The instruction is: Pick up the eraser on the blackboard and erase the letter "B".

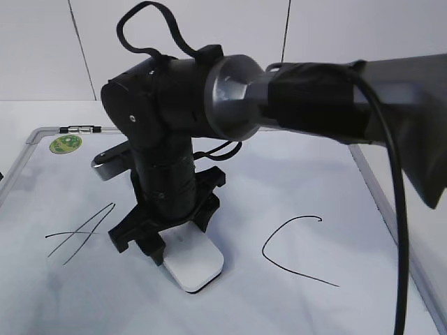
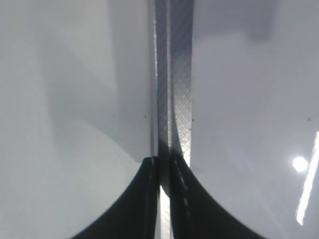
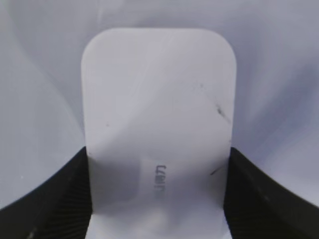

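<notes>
The white eraser (image 1: 198,263) lies on the blackboard (image 1: 293,174) in the middle, its dark pad showing at the lower edge. My right gripper (image 1: 167,234) reaches in from the right and is closed around the eraser. In the right wrist view the eraser (image 3: 157,89) fills the space between both black fingers of the gripper (image 3: 158,164), which touch its sides. No letter "B" shows; the arm hides the board's middle. My left gripper (image 2: 164,164) is shut and empty over the board's grey frame (image 2: 174,74).
A slanted "A" (image 1: 80,237) is drawn to the left of the eraser and a "C" (image 1: 293,248) to the right. A green sticker (image 1: 65,144) and a small black-and-silver marker (image 1: 80,129) sit at the board's far left corner.
</notes>
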Tool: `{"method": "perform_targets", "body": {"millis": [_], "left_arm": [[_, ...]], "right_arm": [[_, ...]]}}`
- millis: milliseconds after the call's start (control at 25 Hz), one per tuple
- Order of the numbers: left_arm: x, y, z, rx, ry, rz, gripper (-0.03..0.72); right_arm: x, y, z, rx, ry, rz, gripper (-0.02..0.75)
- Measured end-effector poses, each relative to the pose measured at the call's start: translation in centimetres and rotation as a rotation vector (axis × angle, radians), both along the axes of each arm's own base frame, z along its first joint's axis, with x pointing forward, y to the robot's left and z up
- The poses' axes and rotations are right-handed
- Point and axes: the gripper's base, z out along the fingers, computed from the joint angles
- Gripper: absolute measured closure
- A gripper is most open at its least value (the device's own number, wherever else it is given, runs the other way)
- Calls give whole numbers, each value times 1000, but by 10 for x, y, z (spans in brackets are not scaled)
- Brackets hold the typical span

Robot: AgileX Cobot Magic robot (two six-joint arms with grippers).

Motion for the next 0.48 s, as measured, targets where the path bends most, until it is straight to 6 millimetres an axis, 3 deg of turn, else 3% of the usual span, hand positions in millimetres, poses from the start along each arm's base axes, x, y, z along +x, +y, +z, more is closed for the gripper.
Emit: {"method": "perform_targets", "body": {"millis": [120, 360, 480], "left_arm": [[0, 0, 0, 0, 0, 0, 654], [0, 0, 0, -1, 0, 1, 654], [0, 0, 0, -1, 0, 1, 654]], "right_arm": [[14, -12, 0, 7, -15, -43, 230], [56, -55, 0, 22, -33, -182, 230], [66, -68, 1, 25, -37, -221, 230]]}}
